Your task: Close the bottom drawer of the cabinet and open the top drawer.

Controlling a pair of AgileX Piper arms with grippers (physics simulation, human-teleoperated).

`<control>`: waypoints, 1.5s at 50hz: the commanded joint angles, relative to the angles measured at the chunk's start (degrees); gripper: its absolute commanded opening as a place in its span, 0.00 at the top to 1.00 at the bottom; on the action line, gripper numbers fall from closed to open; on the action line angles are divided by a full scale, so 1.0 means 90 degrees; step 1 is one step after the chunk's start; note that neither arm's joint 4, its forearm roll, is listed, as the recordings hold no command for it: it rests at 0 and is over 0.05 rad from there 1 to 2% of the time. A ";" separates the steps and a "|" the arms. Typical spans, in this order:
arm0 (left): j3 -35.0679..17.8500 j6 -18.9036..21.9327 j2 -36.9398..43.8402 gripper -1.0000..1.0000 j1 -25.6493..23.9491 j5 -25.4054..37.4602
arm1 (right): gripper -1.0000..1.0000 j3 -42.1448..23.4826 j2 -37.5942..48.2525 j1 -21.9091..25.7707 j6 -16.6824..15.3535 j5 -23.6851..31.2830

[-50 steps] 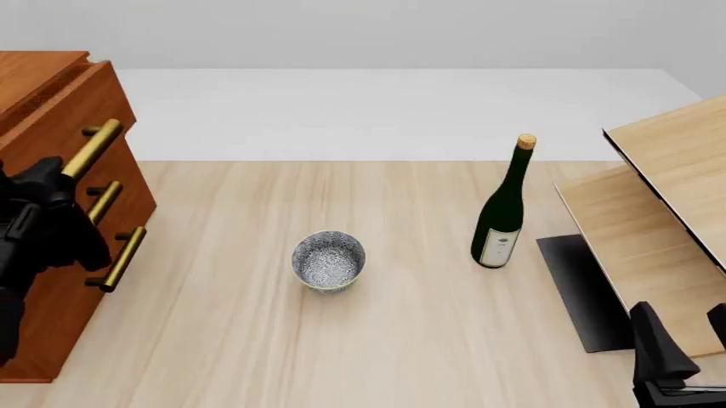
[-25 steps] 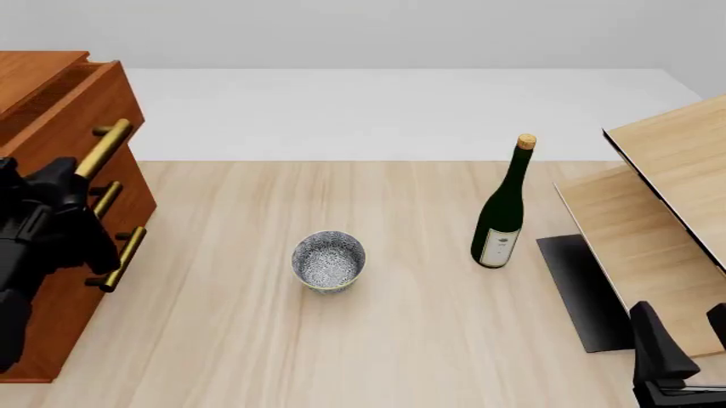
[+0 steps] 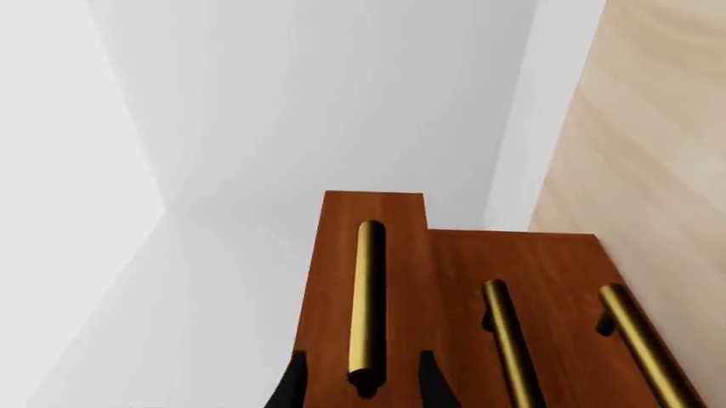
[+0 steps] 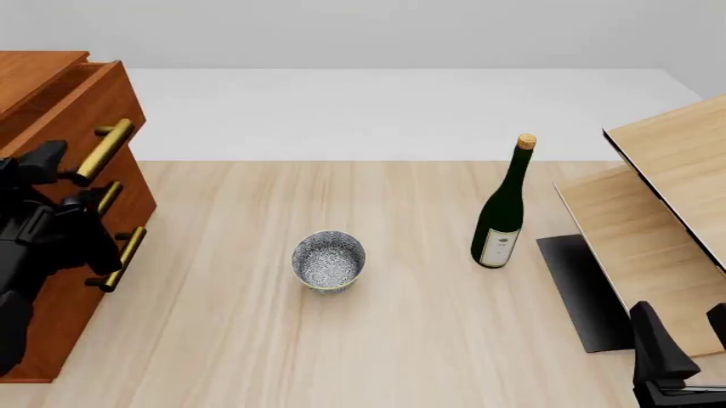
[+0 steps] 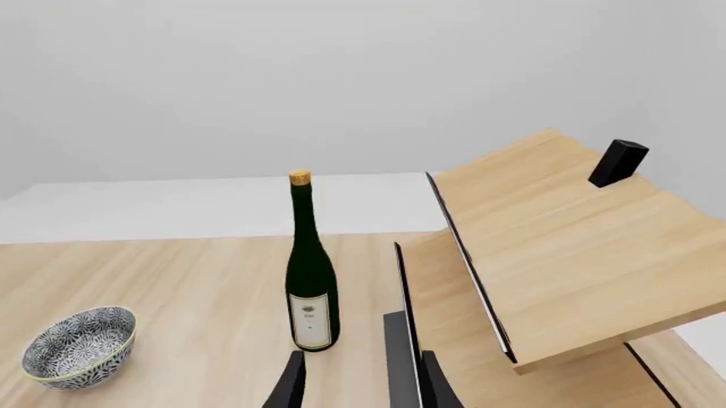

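Observation:
The reddish-brown cabinet (image 4: pixel 34 76) stands at the table's left edge. Its top drawer (image 4: pixel 82 102) juts out a little from the cabinet front; in the left wrist view the top drawer (image 3: pixel 337 255) sits proud of the two lower fronts. My left gripper (image 4: pixel 70 174) is open around the near end of that drawer's brass handle (image 3: pixel 366 297), one finger on each side. The bottom drawer (image 4: pixel 68 310) lies flush with the middle one; its brass handle (image 3: pixel 638 333) shows. My right gripper (image 4: pixel 681 319) hangs open at the near right, holding nothing.
A patterned bowl (image 4: pixel 329 261) sits mid-table and a dark green bottle (image 4: pixel 499 212) stands right of it. Pale slanted boards (image 4: pixel 669 195) on a black base (image 4: pixel 584 293) fill the right side, close to my right gripper.
The top drawer has slid out a little toward the right, with my left gripper moving along on its handle. The right arm has not moved.

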 commanded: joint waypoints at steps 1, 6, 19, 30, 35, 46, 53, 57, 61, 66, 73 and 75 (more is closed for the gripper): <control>0.0032 0.0013 -0.0095 0.00 -0.0041 -0.0026 | 0.00 0.0001 -0.0002 0.0005 -0.0002 0.0002; 0.0017 0.0007 -0.0082 0.00 -0.0040 -0.0052 | 0.00 0.0001 -0.0008 0.0001 0.0000 0.0006; -0.0040 0.0004 -0.0161 0.00 -0.0029 0.0029 | 0.00 -0.0003 -0.0007 -0.0002 0.0001 0.0009; -0.0032 -0.0011 -0.0171 0.00 -0.0066 0.0056 | 0.00 -0.0014 0.0017 -0.0019 0.0011 -0.0011; -0.0046 -0.0029 -0.0198 0.00 -0.0103 0.0109 | 0.00 -0.0016 0.0049 -0.0012 0.0014 -0.0038; 0.0000 -0.0081 -0.0358 0.00 -0.0149 0.0247 | 0.00 -0.0027 0.0066 -0.0026 0.0031 -0.0057; 0.0064 -0.0147 -0.0620 0.00 -0.0176 0.0441 | 0.00 -0.0023 0.0048 -0.0024 0.0033 -0.0043; 0.0155 -0.0162 -0.0739 0.00 -0.0192 0.0492 | 0.00 -0.0023 0.0033 -0.0025 0.0032 -0.0032; 0.0208 -0.0202 -0.0885 0.00 -0.0191 0.0592 | 0.00 -0.0021 0.0023 -0.0022 0.0033 -0.0028; 0.0257 -0.0256 -0.1156 0.00 -0.0239 0.0818 | 0.00 -0.0021 0.0009 -0.0023 0.0044 -0.0018; 0.0297 -0.0299 -0.1406 0.00 -0.0316 0.1034 | 0.00 -0.0025 -0.0004 -0.0040 0.0060 -0.0008; 0.0325 -0.0285 -0.1440 0.00 -0.0335 0.1049 | 0.00 -0.0024 -0.0006 -0.0045 0.0061 -0.0007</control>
